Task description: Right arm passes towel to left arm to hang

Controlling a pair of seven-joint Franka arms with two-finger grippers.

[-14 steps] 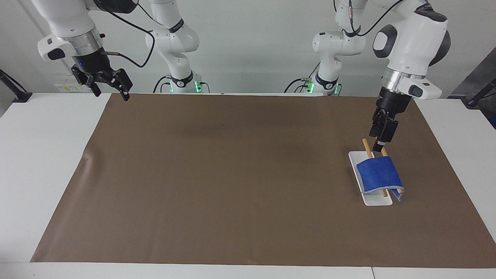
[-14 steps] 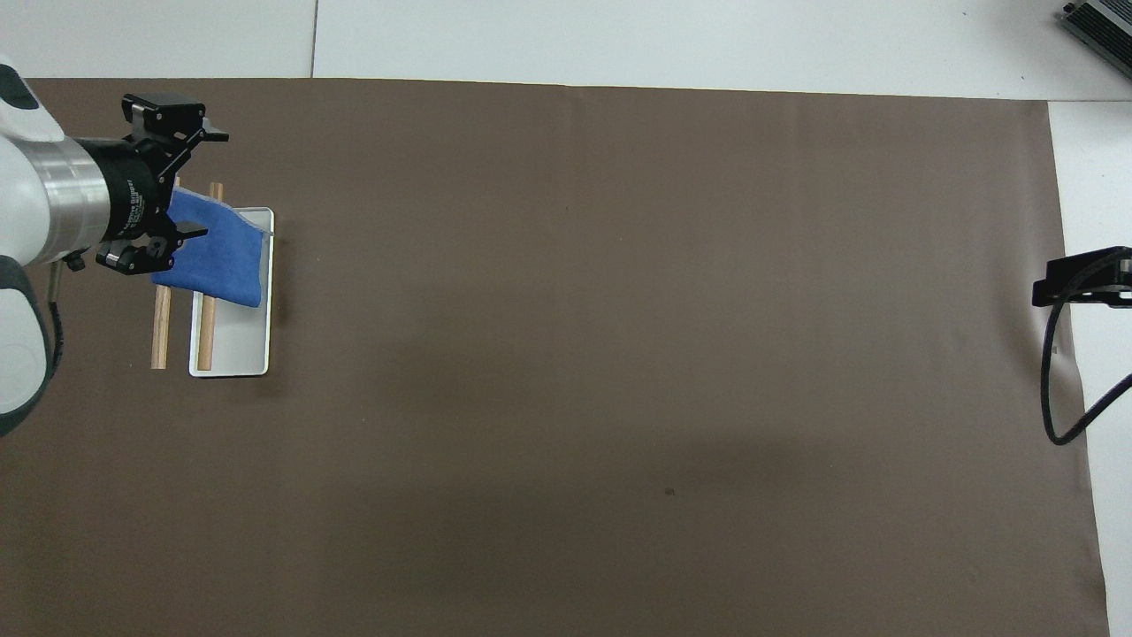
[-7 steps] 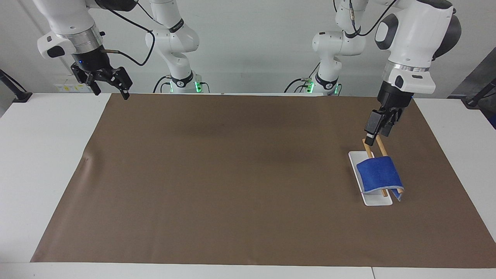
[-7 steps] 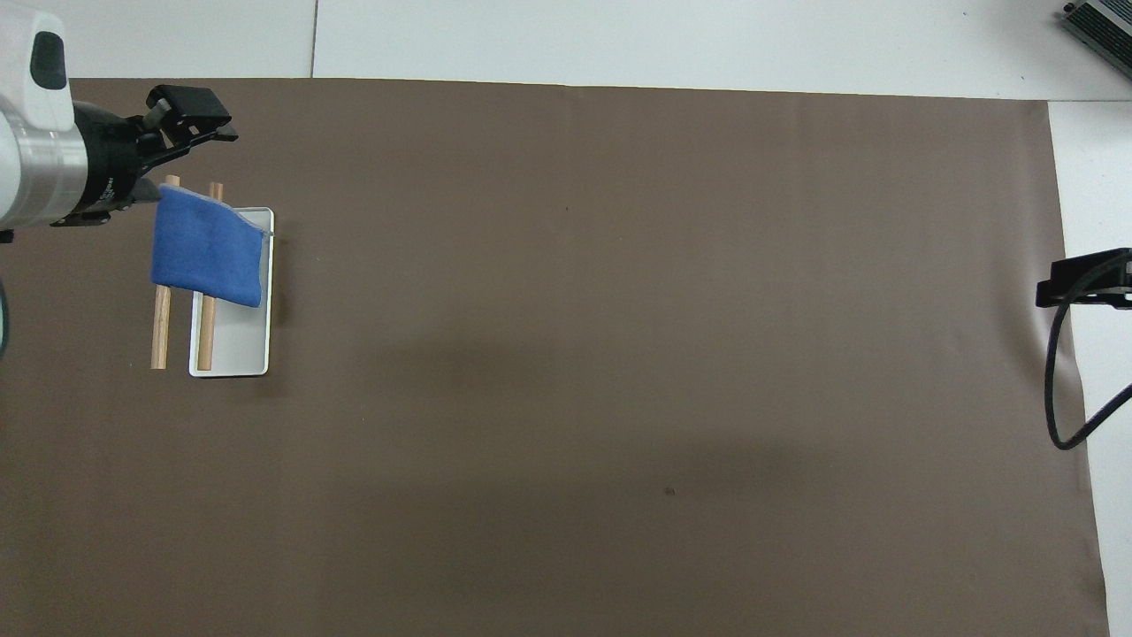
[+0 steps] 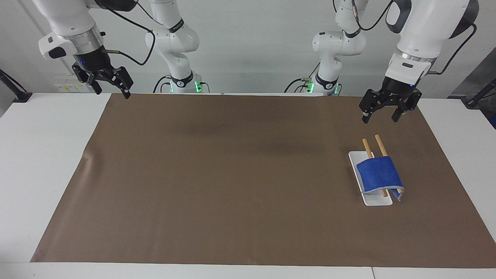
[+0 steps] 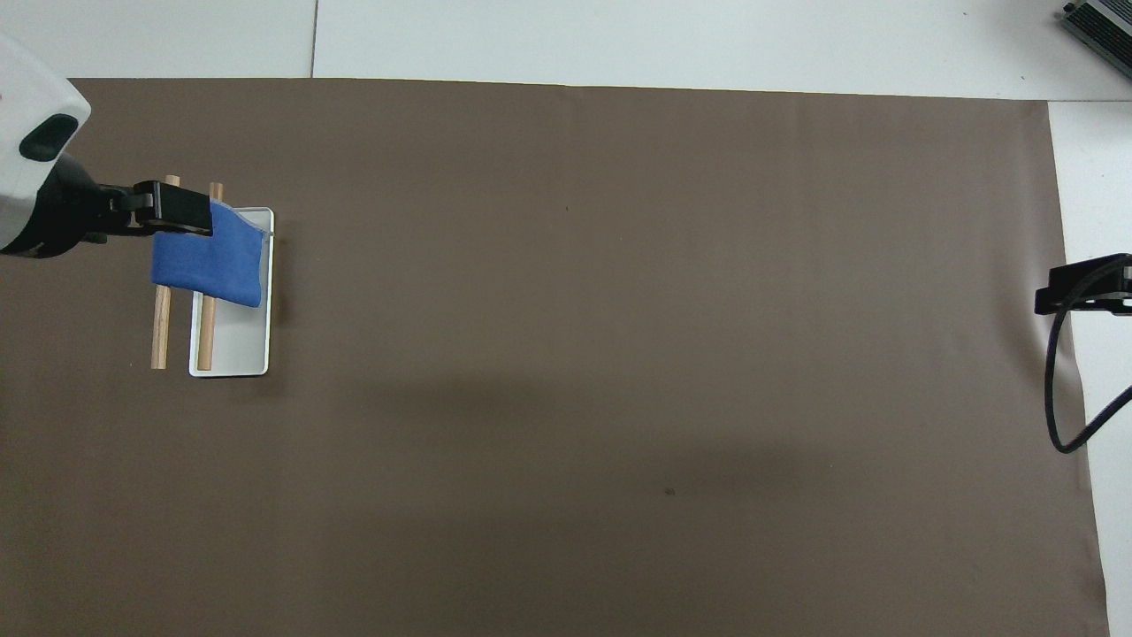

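Observation:
The blue towel (image 5: 379,175) hangs folded over two wooden rods (image 5: 380,144) of a small white tray stand (image 5: 374,200) toward the left arm's end of the table. It also shows in the overhead view (image 6: 209,262). My left gripper (image 5: 379,118) is open and empty, raised in the air over the brown mat beside the rods' ends, clear of the towel; in the overhead view (image 6: 177,211) it overlaps the towel's edge. My right gripper (image 5: 111,94) is open and empty, held high over the mat's edge at the right arm's end, where the arm waits.
A brown mat (image 5: 240,174) covers most of the white table (image 5: 42,155). The right gripper's black tip and cable (image 6: 1074,292) show at the mat's edge in the overhead view. The white tray (image 6: 239,349) holds the rods (image 6: 160,336).
My left gripper has risen from just above the rods' ends and turned at the wrist, drawing back toward the robots. The towel stays on the rods. The right arm barely moved.

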